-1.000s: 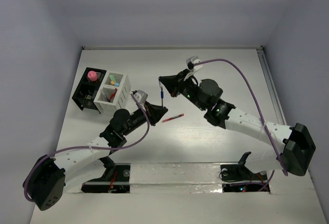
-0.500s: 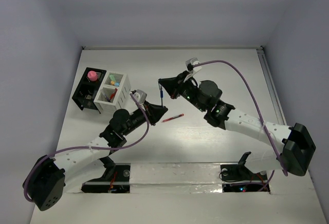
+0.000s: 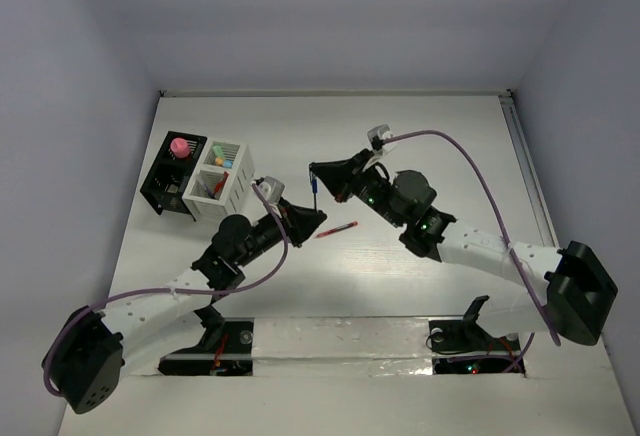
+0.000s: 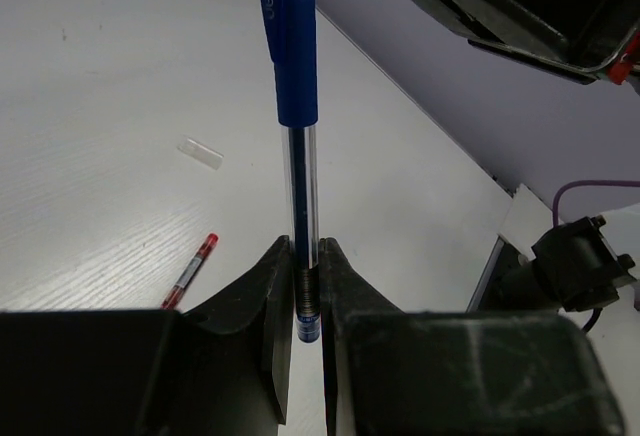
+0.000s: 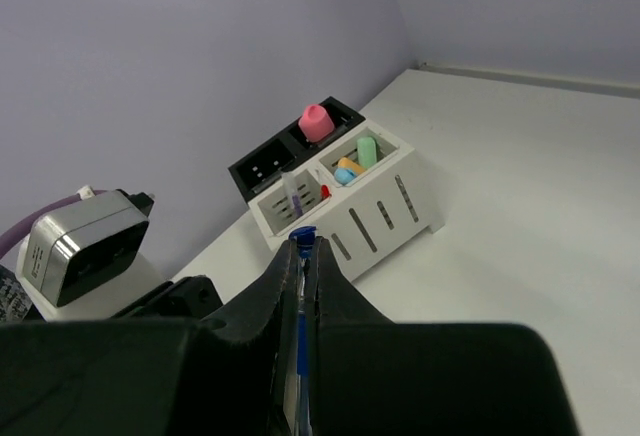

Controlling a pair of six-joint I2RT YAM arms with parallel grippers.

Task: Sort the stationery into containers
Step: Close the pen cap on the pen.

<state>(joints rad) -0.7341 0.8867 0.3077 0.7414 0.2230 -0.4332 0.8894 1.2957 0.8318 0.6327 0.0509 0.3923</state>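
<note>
A blue pen (image 3: pixel 315 187) stands nearly upright above the table's middle, held at both ends. My left gripper (image 3: pixel 321 216) is shut on its lower tip. In the left wrist view the pen (image 4: pixel 297 76) rises from between the left gripper's (image 4: pixel 305 248) fingers. My right gripper (image 3: pixel 314 168) is shut on its top, and its cap (image 5: pixel 302 236) shows between the right gripper's (image 5: pixel 303 250) fingers. A red pen (image 3: pixel 337 229) lies on the table beside them. The black box (image 3: pixel 170 188) holds a pink-topped piece (image 3: pixel 180 145). The white box (image 3: pixel 226 184) holds mint (image 5: pixel 367 150), orange (image 5: pixel 351 164) and pale blue (image 5: pixel 343 176) bits.
A small clear piece (image 4: pixel 200 152) lies on the table beyond the red pen (image 4: pixel 190 271). The white box's near compartment (image 5: pixel 300 201) holds a thin clear pen and something red. The containers stand at the table's left side, near the wall.
The right arm has shifted slightly toward the near side, with its wrist lower. The blue pen stays gripped at both ends and has hardly moved.
</note>
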